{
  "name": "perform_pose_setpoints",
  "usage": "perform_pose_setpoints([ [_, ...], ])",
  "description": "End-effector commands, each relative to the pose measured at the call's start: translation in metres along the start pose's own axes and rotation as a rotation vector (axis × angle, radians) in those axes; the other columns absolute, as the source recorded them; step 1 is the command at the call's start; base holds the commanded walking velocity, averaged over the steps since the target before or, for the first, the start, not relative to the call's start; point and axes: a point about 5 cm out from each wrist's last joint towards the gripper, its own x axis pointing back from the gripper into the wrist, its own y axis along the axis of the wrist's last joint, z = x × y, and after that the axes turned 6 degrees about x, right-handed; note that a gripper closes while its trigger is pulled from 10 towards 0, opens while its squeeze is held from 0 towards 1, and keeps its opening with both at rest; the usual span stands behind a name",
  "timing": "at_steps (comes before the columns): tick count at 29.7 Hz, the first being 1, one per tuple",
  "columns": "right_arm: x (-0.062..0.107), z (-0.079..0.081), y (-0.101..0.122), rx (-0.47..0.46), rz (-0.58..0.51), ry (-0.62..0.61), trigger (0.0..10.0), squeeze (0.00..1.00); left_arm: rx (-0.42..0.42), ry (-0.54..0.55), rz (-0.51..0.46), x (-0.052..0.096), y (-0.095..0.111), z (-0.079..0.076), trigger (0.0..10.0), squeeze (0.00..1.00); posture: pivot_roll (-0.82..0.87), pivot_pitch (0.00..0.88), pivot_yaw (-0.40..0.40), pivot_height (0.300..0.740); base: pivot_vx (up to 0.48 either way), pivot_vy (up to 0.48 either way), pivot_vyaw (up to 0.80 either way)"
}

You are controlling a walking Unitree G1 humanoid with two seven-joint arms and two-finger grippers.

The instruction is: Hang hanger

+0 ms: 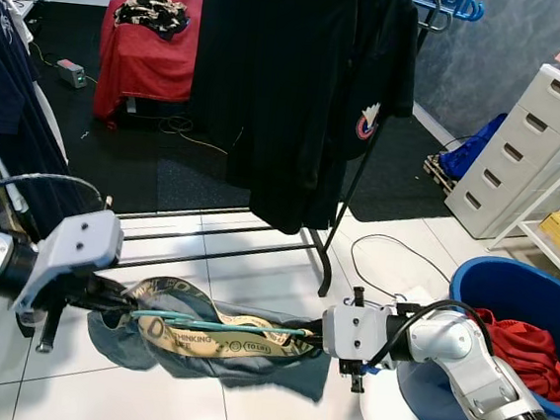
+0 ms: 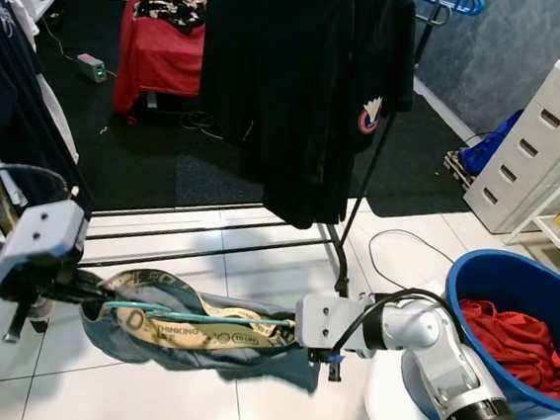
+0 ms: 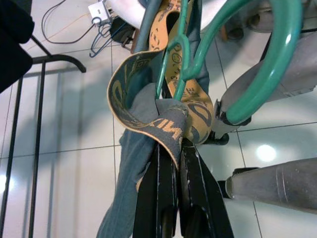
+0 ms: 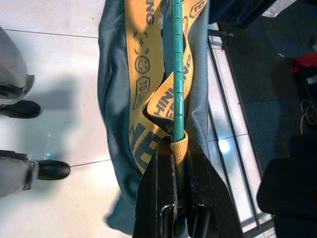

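One blue tub [image 1: 511,282] of red cloth [image 1: 529,358]

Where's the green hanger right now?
In the left eye view the green hanger lies level inside the grey garment, stretched between the left gripper and right gripper, low in front of the black clothes rack.

Glossy white floor tiles [image 1: 241,405] mirror the lamps; the teal plastic hanger [image 1: 219,324] shines smooth against matt grey cloth shorts [image 1: 246,361] with a woven yellow waistband [image 4: 148,104].

The hanger's [image 3: 223,59] hook is probably cut off at the frame edge.
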Motion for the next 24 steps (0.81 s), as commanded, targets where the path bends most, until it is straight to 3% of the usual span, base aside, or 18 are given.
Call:
perform_pose_setpoints([
  [1, 0.0, 0.0, -0.001, -0.007, -0.002, -0.003, 10.0, 0.0, -0.024, -0.029, 0.01, -0.002, 0.001, -0.004, 10.0, 0.0, -0.03, 0.219, -0.053, 0.74, 0.0, 0.0, 0.0],
  [2, 0.0, 0.0, -0.001, -0.007, -0.002, -0.003, 10.0, 0.0, -0.024, -0.029, 0.01, -0.002, 0.001, -0.004, 10.0, 0.0, -0.03, 0.219, -0.053, 0.74, 0.0, 0.0, 0.0],
  [3, 0.0, 0.0, 0.0, -0.008, -0.005, -0.004, 10.0, 0.0, -0.018, -0.02, 0.0, -0.004, 0.002, -0.002, 10.0, 1.0, -0.04, 0.22, -0.051, 0.74, 0.0, 0.0, 0.0],
  [12, 0.002, -0.001, 0.0, -0.014, -0.009, -0.009, 10.0, 0.0, 0.019, 0.036, -0.036, -0.004, 0.003, 0.007, 10.0, 1.0, -0.04, 0.225, -0.053, 0.74, 0.0, 0.0, 0.0],
  [18, 0.004, -0.007, 0.002, -0.014, -0.019, -0.052, 10.0, 0.0, 0.016, 0.148, -0.007, 0.005, -0.004, 0.016, 10.0, 1.0, -0.03, 0.228, -0.053, 0.74, 0.0, 0.0, 0.0],
  [21, 0.009, -0.017, 0.008, -0.005, -0.043, -0.118, 10.0, 0.0, 0.028, 0.255, 0.03, 0.015, -0.016, 0.026, 10.0, 0.99, -0.03, 0.23, -0.05, 0.74, 0.0, 0.0, 0.0],
  [24, 0.01, -0.019, 0.01, -0.001, -0.048, -0.129, 10.0, 0.0, 0.033, 0.273, 0.037, 0.017, -0.018, 0.028, 10.0, 0.99, -0.03, 0.23, -0.05, 0.74, 0.0, 0.0, 0.0],
])
